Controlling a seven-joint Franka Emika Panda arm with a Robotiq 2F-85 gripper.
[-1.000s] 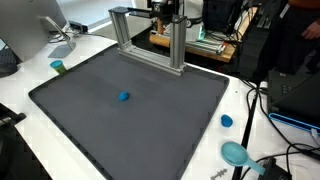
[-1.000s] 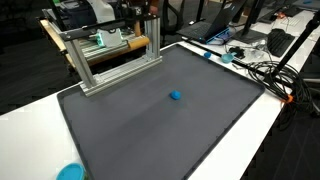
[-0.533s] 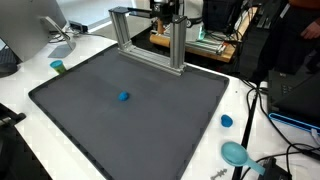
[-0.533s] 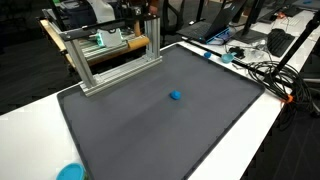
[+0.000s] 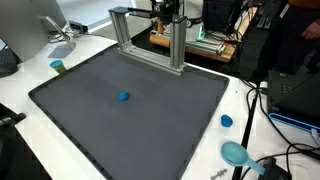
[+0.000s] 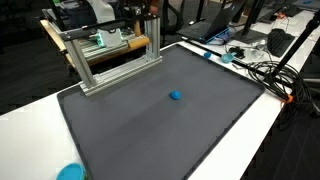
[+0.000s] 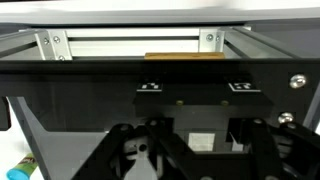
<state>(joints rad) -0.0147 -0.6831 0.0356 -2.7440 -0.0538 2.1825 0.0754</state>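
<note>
My gripper (image 7: pixel 196 150) shows only as dark linkages at the bottom of the wrist view, and its fingertips are hidden. It faces an aluminium frame (image 7: pixel 130 44) with a wooden strip (image 7: pixel 185 56) behind the rail. In both exterior views the gripper (image 5: pixel 166 10) (image 6: pixel 148 10) hangs high at the back, by the top of the aluminium frame (image 5: pixel 148 38) (image 6: pixel 112 56). A small blue object (image 5: pixel 124 97) (image 6: pixel 176 96) lies alone on the dark mat (image 5: pixel 90 130) (image 6: pixel 130 130), far from the gripper. Nothing can be seen between the jaws.
A blue-topped cylinder (image 5: pixel 58 67) stands off the mat's corner. A small blue cap (image 5: pixel 226 121) and a teal scoop (image 5: pixel 236 153) lie on the white table beside cables (image 5: pixel 262 110). The blue item (image 6: pixel 70 172) at the near edge in the second exterior view is that same cylinder. Electronics and laptops crowd the back.
</note>
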